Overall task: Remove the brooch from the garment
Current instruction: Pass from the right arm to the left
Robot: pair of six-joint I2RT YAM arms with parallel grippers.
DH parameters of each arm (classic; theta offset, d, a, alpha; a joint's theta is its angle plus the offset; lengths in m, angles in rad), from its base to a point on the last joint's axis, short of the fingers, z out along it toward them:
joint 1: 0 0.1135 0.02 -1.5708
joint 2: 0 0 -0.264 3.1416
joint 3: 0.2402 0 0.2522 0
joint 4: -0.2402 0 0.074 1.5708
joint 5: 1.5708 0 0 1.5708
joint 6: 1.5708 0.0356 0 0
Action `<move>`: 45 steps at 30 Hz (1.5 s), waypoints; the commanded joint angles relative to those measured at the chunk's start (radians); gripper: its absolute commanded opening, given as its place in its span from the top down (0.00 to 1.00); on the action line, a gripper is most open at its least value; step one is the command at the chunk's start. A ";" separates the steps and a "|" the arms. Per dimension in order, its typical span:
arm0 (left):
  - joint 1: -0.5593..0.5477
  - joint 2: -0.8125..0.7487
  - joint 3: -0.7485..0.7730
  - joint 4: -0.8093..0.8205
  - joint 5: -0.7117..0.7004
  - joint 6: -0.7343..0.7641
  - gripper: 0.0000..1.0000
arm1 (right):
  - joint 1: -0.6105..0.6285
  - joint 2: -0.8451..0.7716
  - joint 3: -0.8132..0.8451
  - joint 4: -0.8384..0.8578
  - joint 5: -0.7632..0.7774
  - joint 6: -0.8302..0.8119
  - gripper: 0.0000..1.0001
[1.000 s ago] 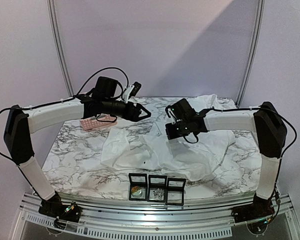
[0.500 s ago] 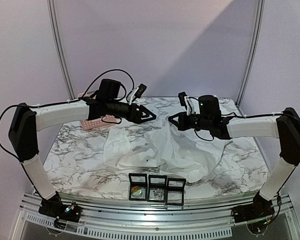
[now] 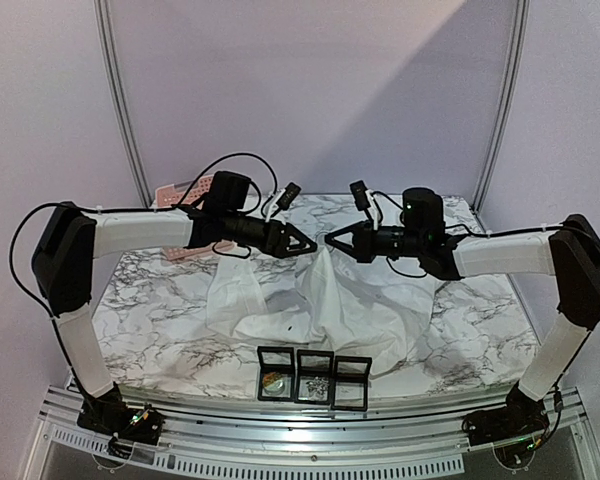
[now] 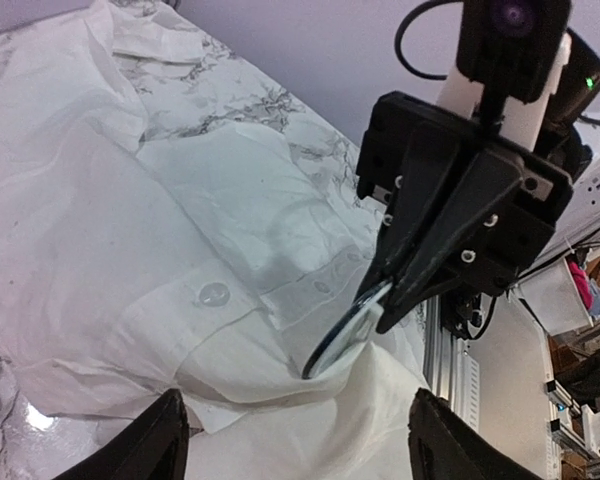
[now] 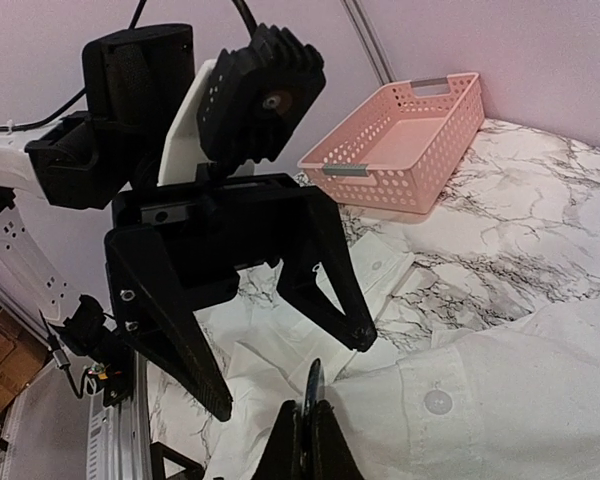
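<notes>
Facing brooch: left claw; pink basket beyond.

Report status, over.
Left gripper open, facing right. Right gripper shut on brooch. Garment tented under it. Nothing blocking.

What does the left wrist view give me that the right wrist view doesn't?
Left wrist only: the right gripper seen from outside, shut on a thin round disc, likely the brooch, with its flat face showing. Right wrist only: the pink basket and the left gripper, jaws open. Both: the white shirt and the disc, which is edge-on in the right wrist view.
</notes>
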 commanded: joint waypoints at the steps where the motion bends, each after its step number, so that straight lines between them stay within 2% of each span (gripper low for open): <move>1: 0.010 0.021 -0.017 0.050 0.052 0.014 0.27 | -0.008 0.033 0.040 -0.005 -0.109 -0.026 1.00; 6: 0.011 0.034 -0.019 0.083 0.108 0.002 0.36 | -0.019 0.043 0.042 -0.007 -0.161 -0.025 1.00; 18: 0.008 0.054 -0.019 0.117 0.144 -0.025 0.70 | -0.032 0.083 0.074 -0.020 -0.237 -0.022 1.00; 25: 0.006 0.066 -0.012 0.120 0.161 -0.034 0.83 | -0.034 0.092 0.086 -0.033 -0.254 -0.026 1.00; 32: 0.005 0.073 -0.010 0.116 0.162 -0.033 0.86 | -0.035 0.090 0.085 -0.042 -0.264 -0.029 1.00; 38: 0.000 0.074 -0.008 0.114 0.166 -0.033 1.00 | -0.035 0.092 0.089 -0.051 -0.263 -0.032 1.00; 42: 0.000 0.077 -0.006 0.112 0.170 -0.029 1.00 | -0.035 0.091 0.089 -0.053 -0.259 -0.034 1.00; 43: 0.000 0.077 -0.007 0.111 0.170 -0.027 1.00 | -0.036 0.090 0.090 -0.053 -0.258 -0.033 0.98; 45: 0.000 0.075 -0.008 0.110 0.170 -0.024 1.00 | -0.036 0.087 0.090 -0.053 -0.258 -0.029 0.88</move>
